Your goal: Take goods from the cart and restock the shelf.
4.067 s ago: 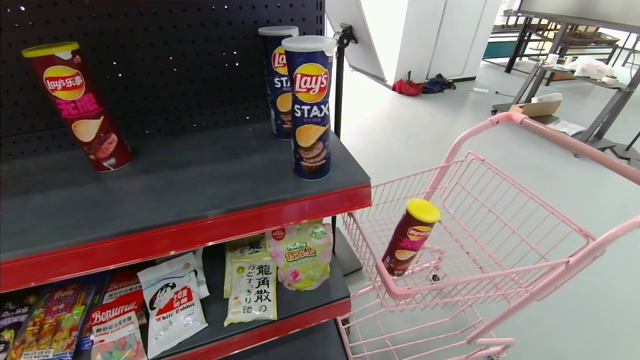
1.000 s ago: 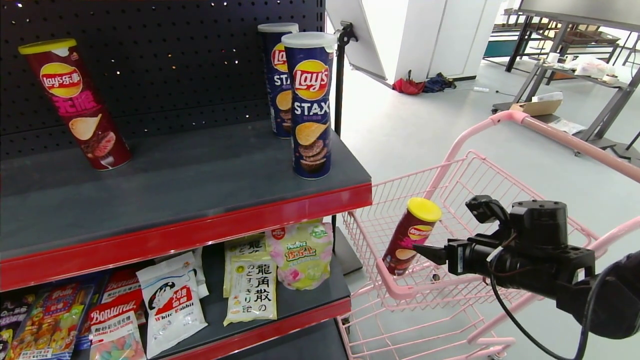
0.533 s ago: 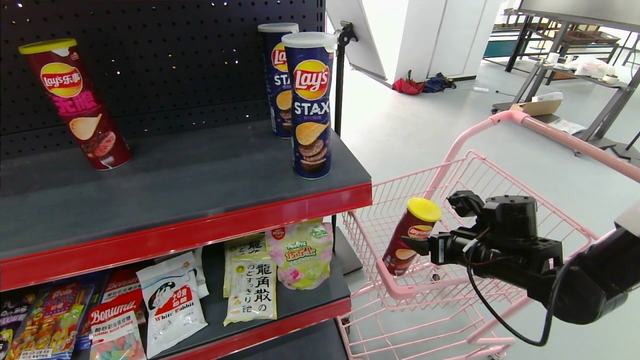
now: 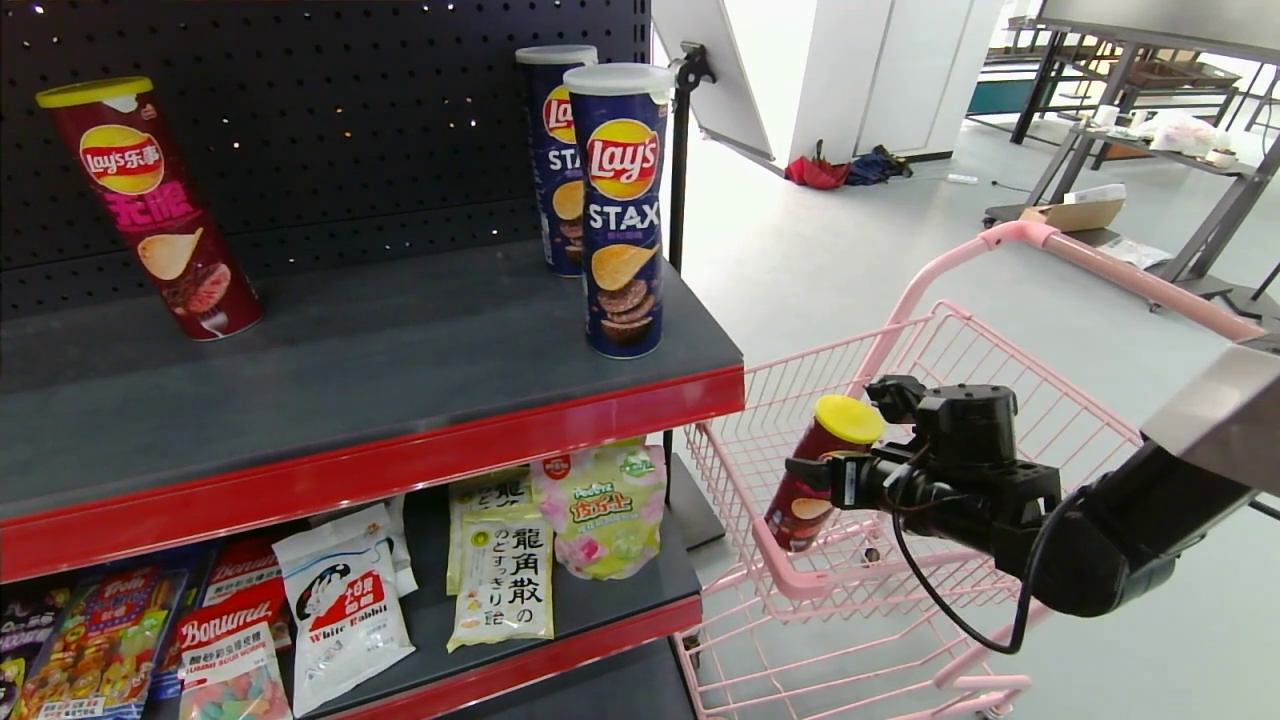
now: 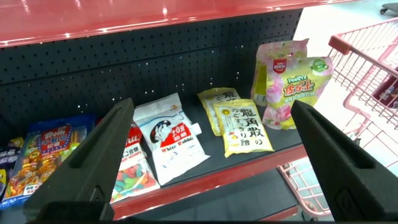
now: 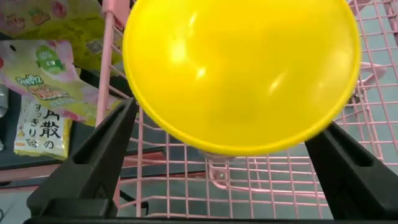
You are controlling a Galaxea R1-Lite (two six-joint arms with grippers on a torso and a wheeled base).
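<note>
Between the fingers (image 6: 81,174) of the wide-open, empty right hand (image 4: 842,430) leans the yellow-lidded maroon chip tube (image 4: 800,505): match its tilt, centre below lid, then close gently.

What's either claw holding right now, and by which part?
Nothing: right claw sits open around the chips can near its top; left claw is open.

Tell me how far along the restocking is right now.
Done: one red can and two blue cans stand on the top shelf, though who placed them is unclear. In hand: the right gripper has open fingers either side of the cart's can, not yet closed. Left: grip it, lift it from the cart, shelve it.
</note>
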